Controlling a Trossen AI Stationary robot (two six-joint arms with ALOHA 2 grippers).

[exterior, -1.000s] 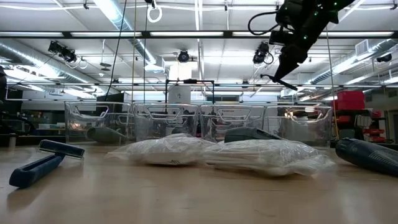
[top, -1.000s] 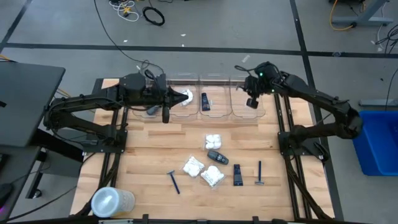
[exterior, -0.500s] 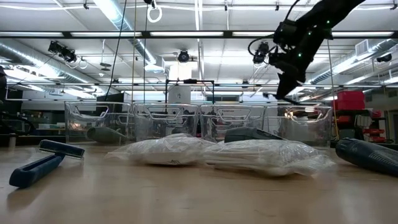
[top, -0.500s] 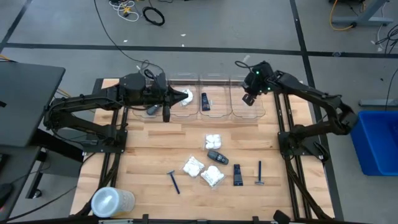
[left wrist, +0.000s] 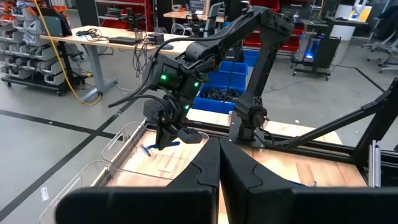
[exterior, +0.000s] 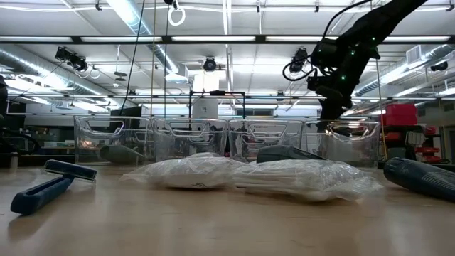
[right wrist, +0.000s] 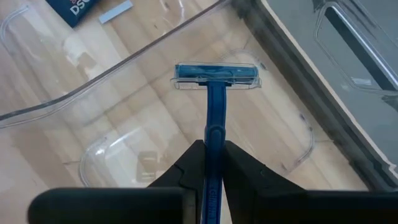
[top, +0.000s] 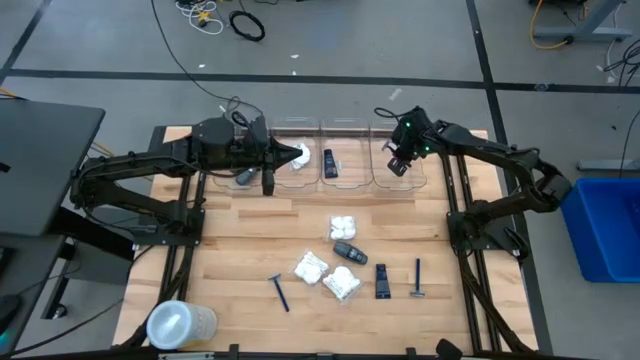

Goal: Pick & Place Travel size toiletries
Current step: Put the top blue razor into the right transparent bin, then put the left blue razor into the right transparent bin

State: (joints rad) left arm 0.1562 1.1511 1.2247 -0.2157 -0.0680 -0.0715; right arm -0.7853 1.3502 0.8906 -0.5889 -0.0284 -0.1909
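My right gripper point(top: 400, 163) hangs over the rightmost clear bin point(top: 420, 178) at the table's far edge, shut on a thin blue razor point(right wrist: 215, 93). In the low view it point(exterior: 331, 107) stands just above that bin's rim. My left gripper point(left wrist: 218, 169) is shut and holds nothing, level above the left bins point(top: 285, 156). On the wood lie white packets point(top: 310, 266), a dark oval case point(top: 349, 251), a black tube point(top: 382, 280) and two more razors point(top: 279, 291) point(top: 418, 277). One bin holds a black tube point(top: 330, 163), another a white packet point(top: 298, 160). My right gripper pinches the razor's handle point(right wrist: 213, 144) between its two fingers, which lie along the handle. The fingers slant down from above. The razor's head point(right wrist: 216, 74) juts out past the fingertips, clear of the bin's floor.
A row of clear bins point(exterior: 192, 139) lines the far edge. A large translucent round container point(top: 180, 325) lies at the near left corner. Bare wood shows between the bins and the loose items point(top: 260, 225).
My right gripper has come down toward the rightmost bin and a little toward the table's left, rolling its wrist, with the razor still pinched.
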